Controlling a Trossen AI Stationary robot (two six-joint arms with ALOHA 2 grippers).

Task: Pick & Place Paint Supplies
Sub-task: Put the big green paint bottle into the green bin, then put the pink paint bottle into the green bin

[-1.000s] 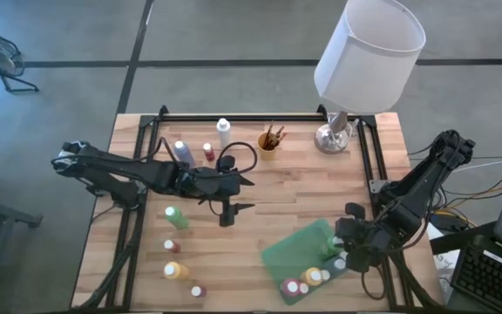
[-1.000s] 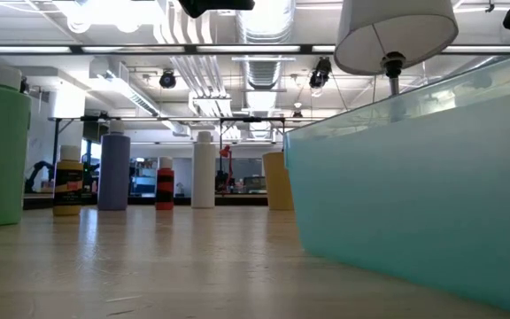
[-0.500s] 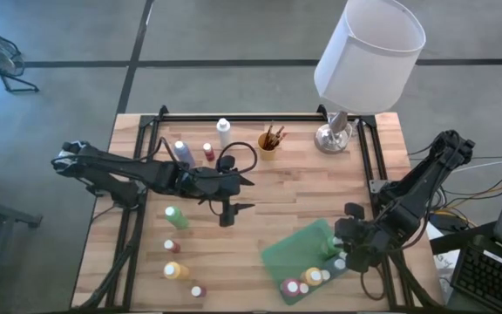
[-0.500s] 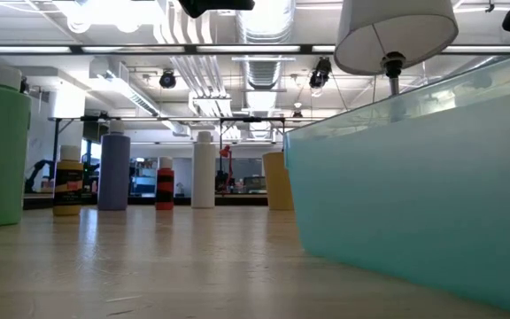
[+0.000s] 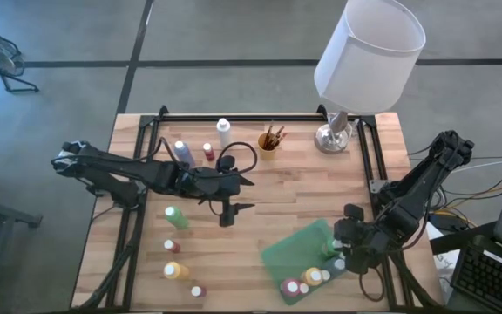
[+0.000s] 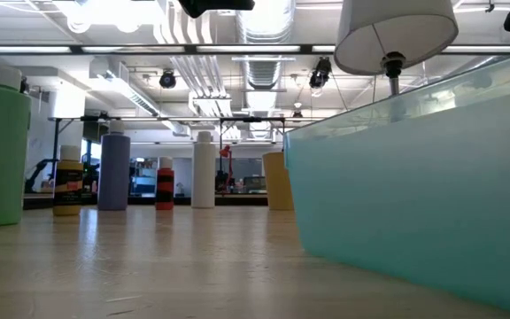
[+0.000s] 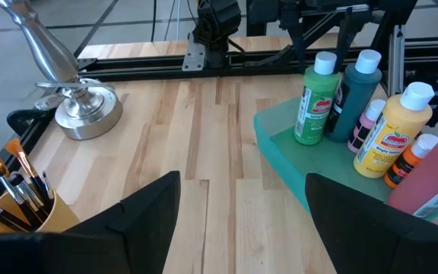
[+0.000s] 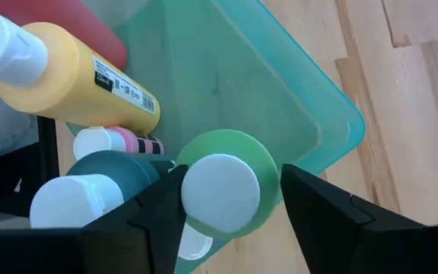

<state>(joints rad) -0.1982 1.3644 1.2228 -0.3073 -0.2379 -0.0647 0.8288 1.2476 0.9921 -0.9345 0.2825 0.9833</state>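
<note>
My right gripper (image 8: 230, 190) hovers over the teal tray (image 8: 226, 84) at the table's near right. Its open fingers stand on either side of the white cap of a green bottle (image 8: 223, 221); I see no touch. That bottle (image 7: 316, 103) stands upright on its base in the tray, beside teal (image 7: 360, 91), yellow (image 7: 394, 129), pink and red bottles. My left gripper (image 5: 231, 212) hangs open and empty above mid-table. Loose bottles (image 5: 175, 217) stand at the table's left. A cup of brushes (image 5: 270, 139) stands at the back.
A white-shaded lamp (image 5: 364, 61) on a silver base (image 5: 331, 135) stands at the far right corner. Black rails (image 5: 369, 166) run along the table's sides and back. Bare wood (image 5: 295, 192) lies between the tray, the lamp and the left gripper.
</note>
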